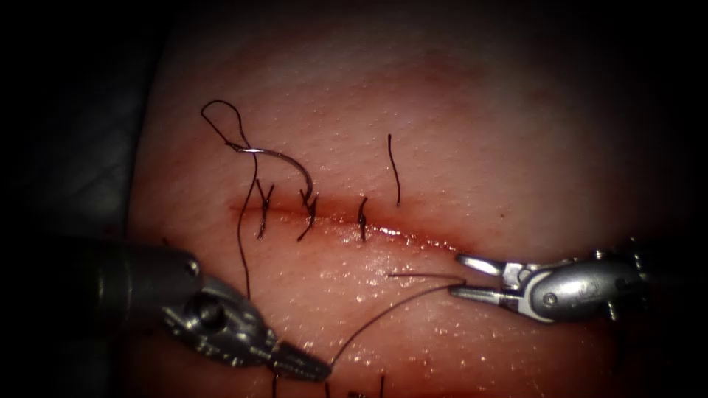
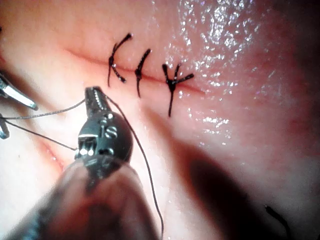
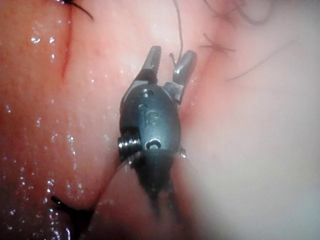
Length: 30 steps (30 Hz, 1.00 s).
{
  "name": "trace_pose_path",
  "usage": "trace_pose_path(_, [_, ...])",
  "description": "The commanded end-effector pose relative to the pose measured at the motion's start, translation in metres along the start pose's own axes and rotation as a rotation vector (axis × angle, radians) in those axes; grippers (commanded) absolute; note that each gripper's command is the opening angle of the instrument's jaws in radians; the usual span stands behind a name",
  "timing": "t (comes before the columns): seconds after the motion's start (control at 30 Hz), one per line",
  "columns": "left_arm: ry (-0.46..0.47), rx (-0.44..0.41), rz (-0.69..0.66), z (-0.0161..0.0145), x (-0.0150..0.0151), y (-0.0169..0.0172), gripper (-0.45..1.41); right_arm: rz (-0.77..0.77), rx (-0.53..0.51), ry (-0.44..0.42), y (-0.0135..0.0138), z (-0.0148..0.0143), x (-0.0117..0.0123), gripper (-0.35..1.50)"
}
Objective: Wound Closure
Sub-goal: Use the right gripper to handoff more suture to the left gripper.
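Note:
The cut point(image 1: 413, 237) runs across the tissue point(image 1: 479, 147) and bears three dark stitches point(image 1: 307, 210). The curved needle point(image 1: 284, 158) lies on the tissue just beyond the cut, held by neither tool. Its point reaches the middle stitch, and I cannot tell if it enters the tissue. From its tail the thread point(image 1: 243, 236) loops and runs down across the cut. My left tool point(image 1: 313, 367), on the near side of the cut, is shut on the thread point(image 2: 50, 113). This strand rises rightward to my right tool point(image 1: 464, 278), whose jaws stand open around it point(image 3: 172, 59).
The short free end of the thread point(image 1: 394, 169) lies beyond the cut toward the right. Short thread ends point(image 1: 382, 385) stick up at the near edge of the tissue. Glistening red fluid point(image 1: 383, 232) lines the cut. The tissue's left edge falls into dark background.

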Motion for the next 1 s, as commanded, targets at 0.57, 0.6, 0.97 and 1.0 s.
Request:
trace_pose_path(0.57, [0.077,0.249,-0.012,-0.0021,0.0009,-0.0039,-0.45,0.020,-0.082,-0.126,-0.0002,-0.0032,0.0039,1.26])
trace_pose_path(0.6, [0.076,0.256,-0.012,-0.0019,0.0010,-0.0040,-0.45,0.004,-0.086,-0.134,-0.0003,-0.0030,0.0042,1.24])
trace_pose_path(0.97, [0.085,0.271,-0.010,-0.0007,0.0009,-0.0048,-0.45,-0.080,-0.099,-0.203,-0.0017,0.0011,0.0074,1.16])
trace_pose_path(1.0, [0.085,0.271,-0.009,-0.0006,0.0010,-0.0049,-0.45,-0.090,-0.102,-0.202,-0.0018,0.0018,0.0075,1.19])
